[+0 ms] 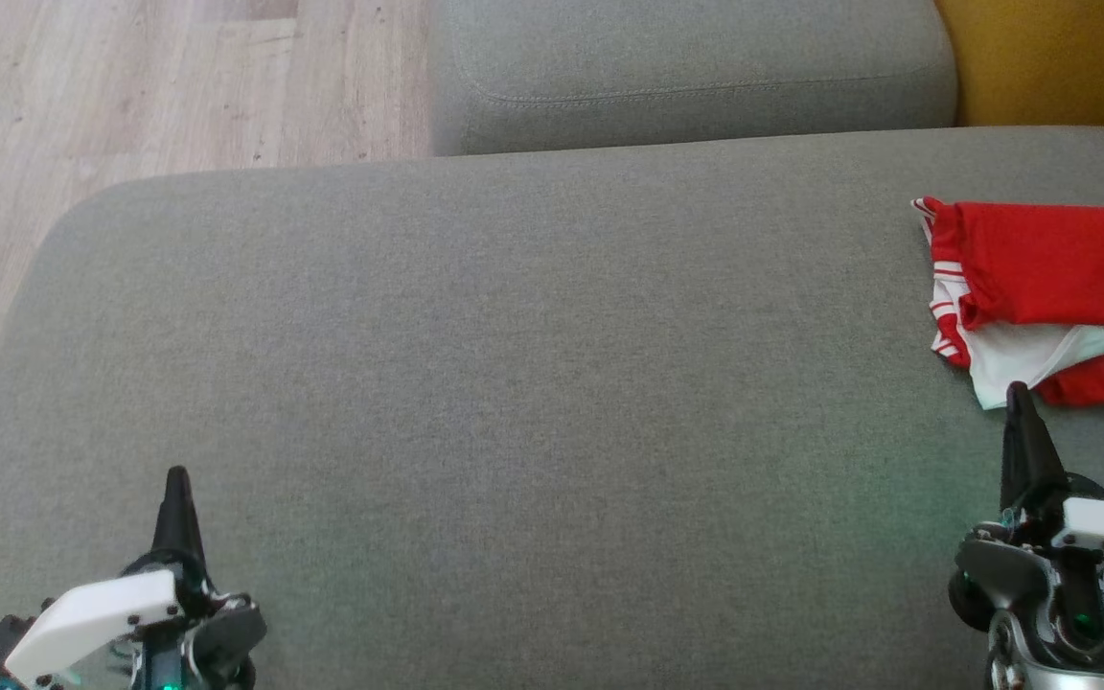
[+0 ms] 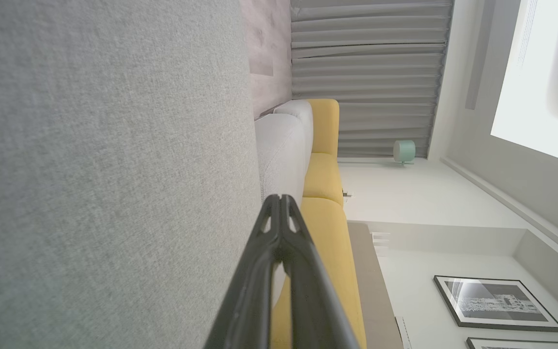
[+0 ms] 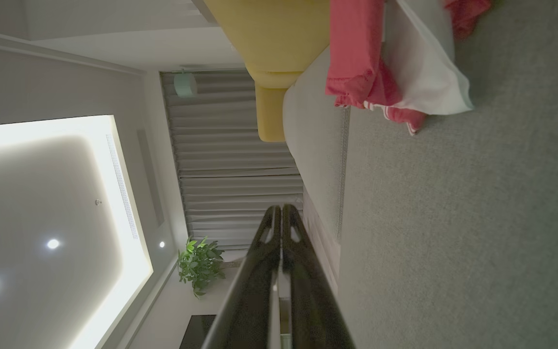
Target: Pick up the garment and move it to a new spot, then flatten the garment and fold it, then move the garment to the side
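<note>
Garment [image 1: 1050, 278]: red-and-white, lies folded at three o'clock on your grey cushion [image 1: 514, 383].
Left gripper [image 1: 176, 476]: seven o'clock, jaws pressed together, empty.
Right gripper [image 1: 1017, 388]: four o'clock, jaws together, empty, near the garment.

The sofa seat [image 1: 514, 335] under both claws is grey woven cloth, matt and slightly rough. The cushion [image 1: 686, 77] further ahead of them is the same cloth, with a stitched seam. Just beyond the tips of the right claw [image 1: 1017, 391] lies the garment [image 1: 1050, 268], thin smooth cloth in red and white, soft and creased. The fingers of the left claw [image 1: 176, 476] and of the right are dark matt plastic. Behind them sit smooth white plastic shells [image 1: 92, 613], and shiny grey metal shows at the right one. Far ahead and left of the left claw, the floor [image 1: 178, 86] is pale wood with visible grain.
</note>
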Available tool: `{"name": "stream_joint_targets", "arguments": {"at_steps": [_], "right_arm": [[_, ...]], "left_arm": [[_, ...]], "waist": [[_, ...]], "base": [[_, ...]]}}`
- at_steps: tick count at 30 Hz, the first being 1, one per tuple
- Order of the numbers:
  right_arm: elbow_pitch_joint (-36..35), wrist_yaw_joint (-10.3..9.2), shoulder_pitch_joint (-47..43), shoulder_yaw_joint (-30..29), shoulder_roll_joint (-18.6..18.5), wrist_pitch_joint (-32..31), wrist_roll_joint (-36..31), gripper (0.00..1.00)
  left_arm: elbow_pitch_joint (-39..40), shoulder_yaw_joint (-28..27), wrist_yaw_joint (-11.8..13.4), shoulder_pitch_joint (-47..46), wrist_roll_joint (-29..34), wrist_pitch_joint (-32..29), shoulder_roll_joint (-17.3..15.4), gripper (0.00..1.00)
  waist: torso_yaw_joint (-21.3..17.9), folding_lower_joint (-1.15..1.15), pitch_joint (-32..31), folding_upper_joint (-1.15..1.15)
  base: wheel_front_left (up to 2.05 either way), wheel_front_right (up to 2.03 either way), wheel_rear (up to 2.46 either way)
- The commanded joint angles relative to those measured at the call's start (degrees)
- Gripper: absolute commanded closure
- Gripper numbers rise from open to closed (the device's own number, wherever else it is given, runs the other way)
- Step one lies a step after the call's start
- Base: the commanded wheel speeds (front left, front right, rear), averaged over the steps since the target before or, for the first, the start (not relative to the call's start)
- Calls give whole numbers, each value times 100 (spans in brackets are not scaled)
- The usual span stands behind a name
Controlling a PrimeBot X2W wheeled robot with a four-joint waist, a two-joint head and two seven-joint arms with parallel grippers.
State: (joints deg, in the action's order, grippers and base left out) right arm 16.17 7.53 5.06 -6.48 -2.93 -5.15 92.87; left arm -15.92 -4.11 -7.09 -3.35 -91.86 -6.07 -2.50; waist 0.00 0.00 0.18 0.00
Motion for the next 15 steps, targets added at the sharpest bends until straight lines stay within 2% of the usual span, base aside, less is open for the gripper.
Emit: {"name": "stream_joint_targets", "arguments": {"at_steps": [1,15], "right_arm": [[-219,-4,103,92,-66,-56,9,100],[-218,-4,105,76,-55,-70,-5,100]], "left_arm": [[187,-240,-40,-284,-31,-41,-38,100],[187,-240,-40,-284,-31,-41,-38,100]], "waist": [[0,0,0,0],[0,0,0,0]], "base": [[0,0,0],[0,0,0]]}}
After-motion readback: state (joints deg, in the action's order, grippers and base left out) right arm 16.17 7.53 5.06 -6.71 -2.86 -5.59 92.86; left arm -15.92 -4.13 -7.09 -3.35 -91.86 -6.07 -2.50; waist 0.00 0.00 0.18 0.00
